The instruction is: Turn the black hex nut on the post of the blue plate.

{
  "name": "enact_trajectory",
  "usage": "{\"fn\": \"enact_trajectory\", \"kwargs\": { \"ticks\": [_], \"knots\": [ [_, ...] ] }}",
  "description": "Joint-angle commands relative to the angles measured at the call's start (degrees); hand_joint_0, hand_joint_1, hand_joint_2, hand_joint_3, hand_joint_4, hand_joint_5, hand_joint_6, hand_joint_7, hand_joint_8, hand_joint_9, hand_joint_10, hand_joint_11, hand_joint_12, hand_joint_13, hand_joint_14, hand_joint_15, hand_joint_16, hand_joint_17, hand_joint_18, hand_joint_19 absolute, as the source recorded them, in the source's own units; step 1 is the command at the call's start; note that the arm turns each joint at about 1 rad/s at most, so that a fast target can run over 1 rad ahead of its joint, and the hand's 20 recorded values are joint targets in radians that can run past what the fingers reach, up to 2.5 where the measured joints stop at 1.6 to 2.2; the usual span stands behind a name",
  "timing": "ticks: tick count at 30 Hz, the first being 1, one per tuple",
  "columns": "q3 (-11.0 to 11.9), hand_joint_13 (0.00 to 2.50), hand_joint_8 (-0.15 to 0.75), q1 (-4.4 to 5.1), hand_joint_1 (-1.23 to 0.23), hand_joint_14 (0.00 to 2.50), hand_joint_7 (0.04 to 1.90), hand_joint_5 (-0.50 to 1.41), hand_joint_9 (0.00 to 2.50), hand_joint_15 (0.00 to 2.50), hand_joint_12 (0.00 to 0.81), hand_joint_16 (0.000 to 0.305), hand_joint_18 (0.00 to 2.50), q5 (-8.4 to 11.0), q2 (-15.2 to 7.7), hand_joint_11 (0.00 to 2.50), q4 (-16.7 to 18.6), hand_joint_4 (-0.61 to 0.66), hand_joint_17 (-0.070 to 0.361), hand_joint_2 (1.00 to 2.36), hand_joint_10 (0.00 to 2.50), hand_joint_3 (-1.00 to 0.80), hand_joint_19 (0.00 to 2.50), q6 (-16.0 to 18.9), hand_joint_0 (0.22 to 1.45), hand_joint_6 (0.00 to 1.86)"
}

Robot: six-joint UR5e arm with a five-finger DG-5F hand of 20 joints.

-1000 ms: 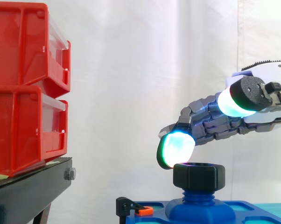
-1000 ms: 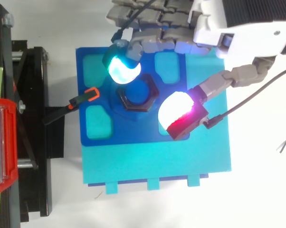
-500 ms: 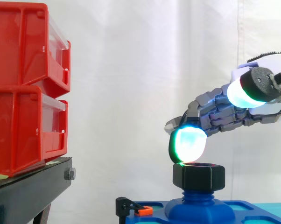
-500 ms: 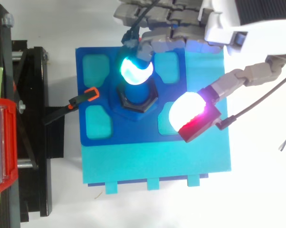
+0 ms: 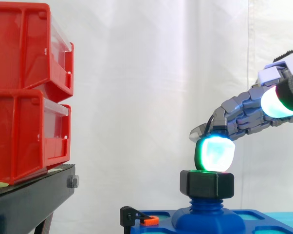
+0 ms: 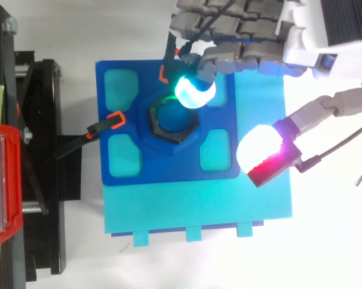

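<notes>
Black hex nut (image 6: pixel 172 120) on blue post (image 5: pixel 203 204)

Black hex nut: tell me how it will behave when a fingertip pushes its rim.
The black hex nut looks rigid and sits on the ribbed post, so it should probably turn rather than slide or tip. Its flat sides likely give the fingertip purchase.

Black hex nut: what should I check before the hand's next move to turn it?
1. Nut seated: ok; the black hex nut sits level on the post.
2. Finger contact: ok; one fingertip of the hand rests on the nut's rim.
3. Thumb opposing: not ok; the thumb pad stands apart from the nut.
4. Plate held: cannot tell; the clamp reaches onto the blue plate.
</notes>
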Motion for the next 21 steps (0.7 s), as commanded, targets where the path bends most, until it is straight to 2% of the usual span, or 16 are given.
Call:
{"fn": "enact_trajectory", "kwargs": {
  "ticks": [1,9,10,12,18,21],
  "knots": [
    [0.0,0.00,0.226,0.30,-0.21,0.00,0.98,-0.19,0.00,0.00,0.366,0.051,0.00,0.12,0.4,0.00,-0.6,0.29,0.115,1.00,0.00,-0.50,0.08,0.0,0.46,0.50],
    [0.0,0.00,0.225,1.09,-0.21,0.00,0.98,-0.19,0.00,0.00,0.366,0.051,0.00,1.00,1.6,0.00,-1.2,0.28,0.114,1.00,0.00,-0.50,0.08,0.0,0.47,0.50],
    [0.0,0.00,0.226,1.44,-0.21,0.00,0.97,-0.19,0.00,0.00,0.364,0.051,0.00,1.88,2.3,0.00,-1.8,0.28,0.115,1.00,0.00,-0.50,0.08,0.0,0.47,0.50],
    [0.0,0.00,0.227,1.62,-0.21,0.00,0.97,-0.19,0.00,0.00,0.365,0.051,0.00,2.23,2.7,0.00,-1.8,0.28,0.115,1.00,0.00,-0.50,0.09,0.0,0.47,0.50],
    [2.2,0.00,0.229,2.24,-0.22,0.00,0.97,-0.19,0.00,0.00,0.364,0.051,0.00,2.85,3.0,0.00,-1.8,0.28,0.114,1.00,0.00,-0.50,0.09,0.4,0.47,0.50],
    [2.4,0.00,0.228,2.50,-0.22,0.00,0.96,-0.20,0.00,0.00,0.366,0.051,0.00,3.11,2.9,0.00,-1.5,0.28,0.114,1.00,0.00,-0.50,0.09,0.6,0.47,0.50]
  ]
}}
